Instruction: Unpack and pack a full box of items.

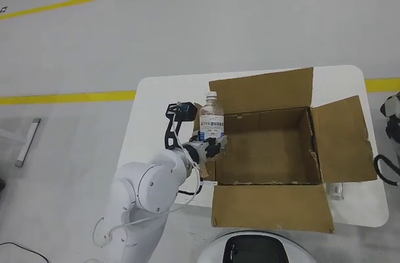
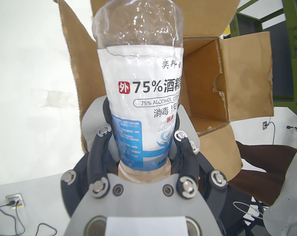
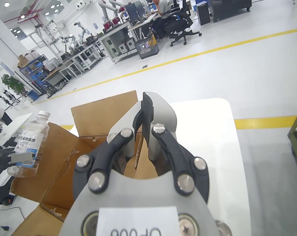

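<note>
An open cardboard box (image 1: 265,89) stands on the white table (image 1: 167,112) with all flaps spread out; its inside shows bare cardboard. My left gripper (image 1: 209,146) is shut on the lower part of a clear bottle (image 1: 212,118) with a white and blue label. It holds the bottle upright above the box's left wall. In the left wrist view the bottle (image 2: 141,82) stands between the fingers (image 2: 101,143), with the box (image 2: 207,79) behind it. My right gripper (image 3: 144,114) is shut on nothing, off the box's (image 3: 65,153) right side, with the bottle (image 3: 28,146) beyond.
A small clear item (image 1: 337,191) lies on the table by the box's front right corner. The right arm (image 1: 397,121) hangs past the table's right edge. Bare table shows left of the box. A green metal frame (image 2: 286,37) stands beyond the table.
</note>
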Robot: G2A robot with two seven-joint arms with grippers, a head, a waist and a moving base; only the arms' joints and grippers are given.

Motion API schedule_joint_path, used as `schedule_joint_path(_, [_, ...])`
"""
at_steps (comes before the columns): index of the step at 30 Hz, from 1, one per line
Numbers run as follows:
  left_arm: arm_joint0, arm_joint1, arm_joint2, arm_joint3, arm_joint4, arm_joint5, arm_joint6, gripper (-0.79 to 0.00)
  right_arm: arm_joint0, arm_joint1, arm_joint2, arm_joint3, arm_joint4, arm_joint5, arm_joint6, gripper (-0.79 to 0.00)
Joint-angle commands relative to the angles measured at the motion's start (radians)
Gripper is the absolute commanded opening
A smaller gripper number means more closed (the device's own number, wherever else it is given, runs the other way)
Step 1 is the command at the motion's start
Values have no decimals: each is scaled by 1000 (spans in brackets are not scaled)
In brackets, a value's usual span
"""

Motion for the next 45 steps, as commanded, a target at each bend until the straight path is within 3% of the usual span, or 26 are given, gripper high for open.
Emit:
schedule_joint_path(1, [7, 2, -12, 7, 10, 9, 0, -785, 1, 0, -7, 0, -7, 1, -1, -785])
schedule_joint_path(9, [10, -2, -5, 21, -7, 29, 20, -785, 11, 1, -20, 6, -19, 6, -1, -785])
schedule_joint_path(15, [-115, -36, 126, 44, -170, 56, 47, -785, 20, 2, -1, 10, -13, 9, -2, -785])
schedule_joint_path(20, [-227, -65, 250, 136, -232, 88, 79, -785, 17, 2, 28, 15, -1, 10, -6, -785])
schedule_joint_path(24, [-272, -83, 316, 212, -262, 113, 104, -785, 5, 2, 54, 16, 15, 8, -12, -785])
schedule_joint_path(32, [-277, -95, 376, 367, -271, 140, 131, -785, -14, 0, 78, 17, 37, -2, -20, -785])
schedule_joint_path(45, [-277, -95, 376, 367, -271, 140, 131, -785, -14, 1, 68, 20, 34, -16, -14, -785])
